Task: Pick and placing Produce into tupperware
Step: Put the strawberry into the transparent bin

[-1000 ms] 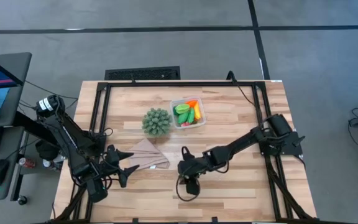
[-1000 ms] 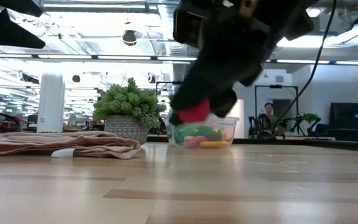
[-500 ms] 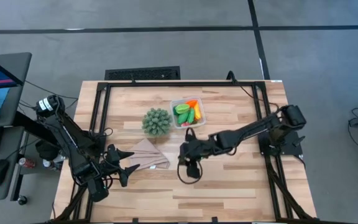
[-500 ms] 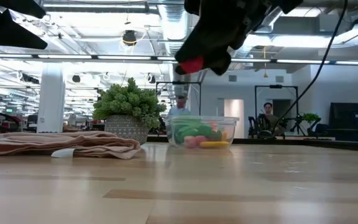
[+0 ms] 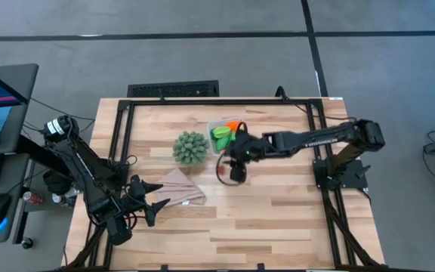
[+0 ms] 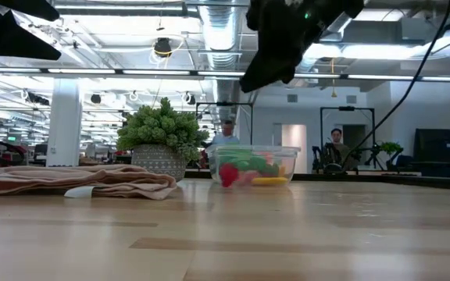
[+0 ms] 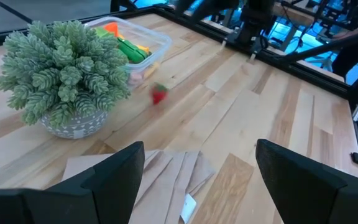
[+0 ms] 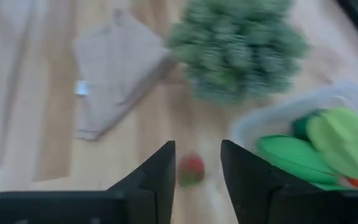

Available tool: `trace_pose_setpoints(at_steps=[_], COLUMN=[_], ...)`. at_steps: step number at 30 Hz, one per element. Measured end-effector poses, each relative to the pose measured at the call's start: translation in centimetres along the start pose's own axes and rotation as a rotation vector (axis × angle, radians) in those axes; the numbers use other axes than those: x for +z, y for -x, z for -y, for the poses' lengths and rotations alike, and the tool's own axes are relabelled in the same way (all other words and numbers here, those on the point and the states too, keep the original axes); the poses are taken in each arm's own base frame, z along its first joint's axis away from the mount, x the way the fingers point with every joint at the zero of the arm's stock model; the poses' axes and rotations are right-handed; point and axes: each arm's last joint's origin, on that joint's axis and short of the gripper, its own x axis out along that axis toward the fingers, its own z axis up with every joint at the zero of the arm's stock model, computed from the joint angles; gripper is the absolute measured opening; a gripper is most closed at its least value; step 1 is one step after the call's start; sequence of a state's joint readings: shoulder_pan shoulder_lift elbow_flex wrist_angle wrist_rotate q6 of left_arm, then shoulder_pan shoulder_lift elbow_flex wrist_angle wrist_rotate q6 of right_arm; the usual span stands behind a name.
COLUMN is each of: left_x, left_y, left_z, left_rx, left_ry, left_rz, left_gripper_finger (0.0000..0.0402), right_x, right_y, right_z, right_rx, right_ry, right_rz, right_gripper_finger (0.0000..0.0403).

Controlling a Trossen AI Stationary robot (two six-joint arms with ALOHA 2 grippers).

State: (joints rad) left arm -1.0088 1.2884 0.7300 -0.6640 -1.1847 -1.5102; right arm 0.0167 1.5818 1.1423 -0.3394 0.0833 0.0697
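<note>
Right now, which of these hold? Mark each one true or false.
1. The red strawberry is inside the tupperware. False: it is outside, close to the container's wall on the potted plant's side.
2. The left end effector is open and holds nothing. True.
3. The right end effector grips the strawberry. False: its fingers are apart and the strawberry sits free below them.
4. The tan cloth lies on the table near the potted plant. True.
5. The tupperware is empty. False: it holds green and orange produce.
</note>
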Motion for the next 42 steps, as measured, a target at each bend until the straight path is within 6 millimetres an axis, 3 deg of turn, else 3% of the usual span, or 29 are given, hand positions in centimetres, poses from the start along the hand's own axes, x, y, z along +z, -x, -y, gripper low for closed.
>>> trace_pose_setpoints(at_steps=[5,13,20,25,30,32,36,42], left_x=[0.0,0.0,0.0,0.1,0.3,0.5,0.9,1.5], left_y=[0.0,0.0,0.0,-0.2,-0.8,-1.1,-2.0,-3.2], left_z=[0.1,0.2,0.2,0.3,0.2,0.1,0.1,-0.1], left_rx=[-0.002,-0.009,-0.01,-0.006,0.021,0.035,0.065,0.105], left_ry=[0.007,0.025,0.034,0.058,0.075,0.1,0.176,0.233], left_rz=[0.0,0.001,0.001,0.001,0.001,0.007,0.019,0.035], left_gripper_finger=[0.03,0.03,0.03,0.03,0.03,0.03,0.03,0.03], right_x=[-0.5,-1.3,-1.3,-2.6,-6.1,-7.8,-11.1,-15.7], right_y=[-0.3,-0.8,-1.0,-2.9,-5.3,-5.3,-3.8,0.8], right_z=[2.1,1.8,-0.4,-3.4,-6.6,-8.0,-10.6,-12.5], right_rx=[0.027,0.055,0.095,0.132,0.084,0.0,-0.176,-0.236], right_ry=[-0.047,-0.088,-0.115,-0.113,-0.167,-0.16,-0.185,-0.353], right_rz=[-0.066,-0.143,-0.133,-0.21,-0.423,-0.476,-0.35,0.072], right_gripper_finger=[0.0103,0.0102,0.0102,0.0102,0.0102,0.0102,0.0102,0.0102])
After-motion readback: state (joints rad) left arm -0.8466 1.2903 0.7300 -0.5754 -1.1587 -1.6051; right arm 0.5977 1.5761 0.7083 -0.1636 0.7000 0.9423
